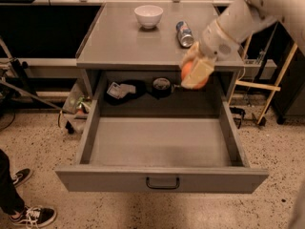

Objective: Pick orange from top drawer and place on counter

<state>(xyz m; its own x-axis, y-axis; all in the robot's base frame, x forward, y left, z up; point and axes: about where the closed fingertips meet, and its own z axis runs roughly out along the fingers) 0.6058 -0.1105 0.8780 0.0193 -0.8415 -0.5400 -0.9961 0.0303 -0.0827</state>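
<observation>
The gripper (195, 74) hangs at the front right edge of the counter (124, 42), its jaws closed on the orange (186, 71), which shows between the pale fingers (199, 69). The fruit is in the air above the back right part of the open drawer (162, 140), about level with the counter's front lip and resting on neither. The white arm (238, 18) reaches in from the upper right. The counter is a flat matte grey top with low raised side edges; a white bowl (148, 15) stands near its back, and a can (184, 34) lies on its side to the right of the bowl, near the arm. The drawer is pulled well out, its grey floor bare, with a small black handle (162, 183) at the middle of the front panel. In the dark space under the counter, behind the drawer, lie a dark pouch with a pale packet (119, 90) and a round dark object (161, 86). The floor (143, 213) is speckled beige. Two black shoes (29, 215) with white soles show at the lower left, and a wooden frame (271, 87) leans at the right.
</observation>
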